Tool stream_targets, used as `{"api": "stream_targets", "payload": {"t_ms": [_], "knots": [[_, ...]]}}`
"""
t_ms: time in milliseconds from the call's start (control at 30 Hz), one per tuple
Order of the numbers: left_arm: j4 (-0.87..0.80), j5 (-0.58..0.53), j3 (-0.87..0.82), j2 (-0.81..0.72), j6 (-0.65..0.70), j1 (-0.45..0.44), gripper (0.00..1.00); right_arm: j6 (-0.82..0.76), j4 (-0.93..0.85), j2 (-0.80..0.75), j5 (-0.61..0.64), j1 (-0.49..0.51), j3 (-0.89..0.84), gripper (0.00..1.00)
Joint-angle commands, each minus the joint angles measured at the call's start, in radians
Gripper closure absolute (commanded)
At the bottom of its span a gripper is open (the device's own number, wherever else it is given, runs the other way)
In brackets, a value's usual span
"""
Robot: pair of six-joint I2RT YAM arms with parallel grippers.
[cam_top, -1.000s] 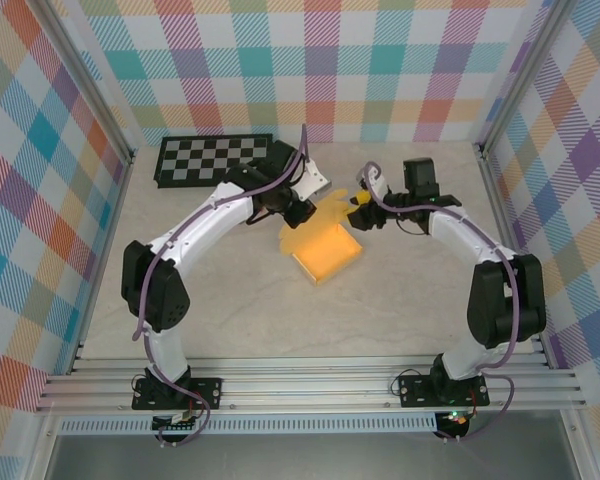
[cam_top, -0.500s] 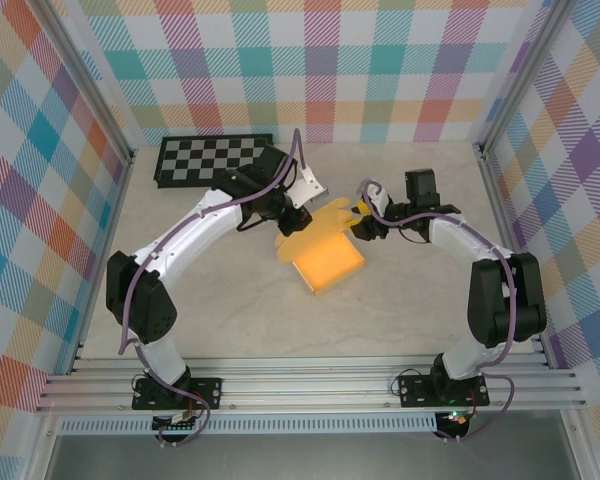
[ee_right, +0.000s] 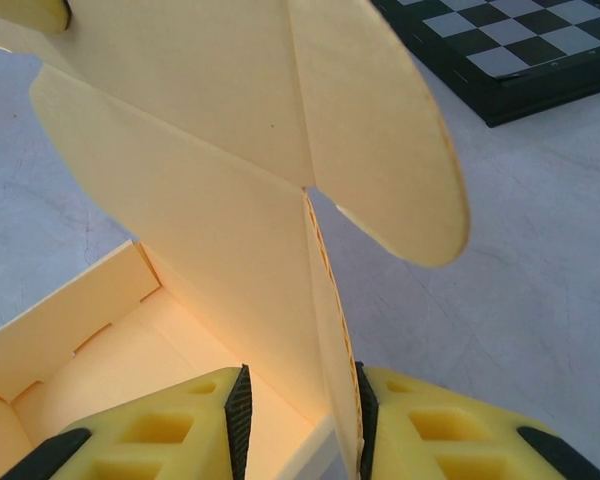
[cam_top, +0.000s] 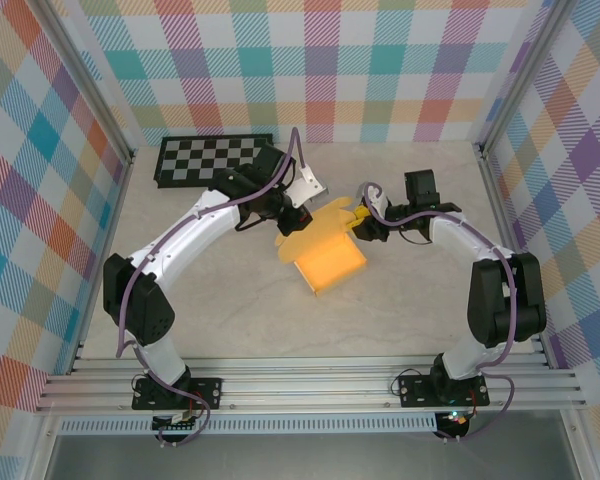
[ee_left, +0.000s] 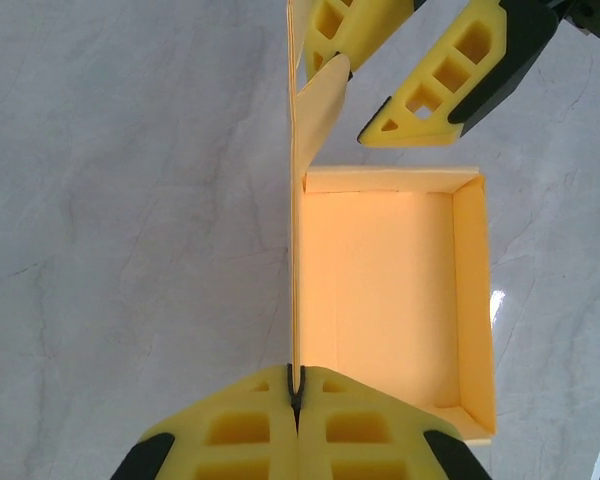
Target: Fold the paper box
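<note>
Paper box [cam_top: 330, 262] is set open-upward, long axis diagonal; its upright flap is clamped in left gripper [ee_left: 295, 385] jaws, a rounded side flap straddled by part-open right gripper [ee_right: 302, 385] jaws.

The yellow-orange box [cam_top: 329, 260] sits open mid-table, walls up, its lid panel and rounded flaps standing upright.

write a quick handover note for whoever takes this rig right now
Left gripper: shut on the edge of the paper box's upright lid panel.
Right gripper: open, fingers straddling that same panel's rounded side flap.
Done: the tray walls stand up.
To do: likely tuck the flaps in and bring the lid down shut.
</note>
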Motion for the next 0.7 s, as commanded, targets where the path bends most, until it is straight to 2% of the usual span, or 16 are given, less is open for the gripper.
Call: {"api": "stream_targets", "payload": {"t_ms": [0, 267, 500, 533, 600, 633, 667], "knots": [[-0.014, 0.030, 0.011, -0.023, -0.001, -0.006, 1.00, -0.014, -0.024, -0.002, -0.024, 0.008, 0.043, 0.65], [-0.023, 0.030, 0.023, -0.011, -0.001, -0.023, 1.00, 0.014, -0.019, 0.010, 0.030, 0.038, 0.070, 0.65], [-0.015, -0.030, 0.038, 0.003, -0.041, -0.025, 1.00, 0.029, -0.050, 0.009, 0.073, 0.041, 0.079, 1.00], [-0.006, -0.055, 0.043, 0.007, -0.063, -0.025, 0.98, 0.044, -0.043, 0.004, 0.094, 0.041, 0.072, 1.00], [0.015, -0.122, 0.050, 0.014, -0.122, -0.025, 0.85, 0.076, 0.002, -0.012, 0.140, 0.042, 0.042, 1.00], [0.029, -0.159, 0.050, 0.012, -0.155, -0.023, 0.70, 0.096, 0.037, -0.024, 0.169, 0.042, 0.016, 1.00], [0.046, -0.193, 0.041, 0.003, -0.187, -0.022, 0.61, 0.110, 0.059, -0.034, 0.188, 0.041, -0.001, 1.00]]}}
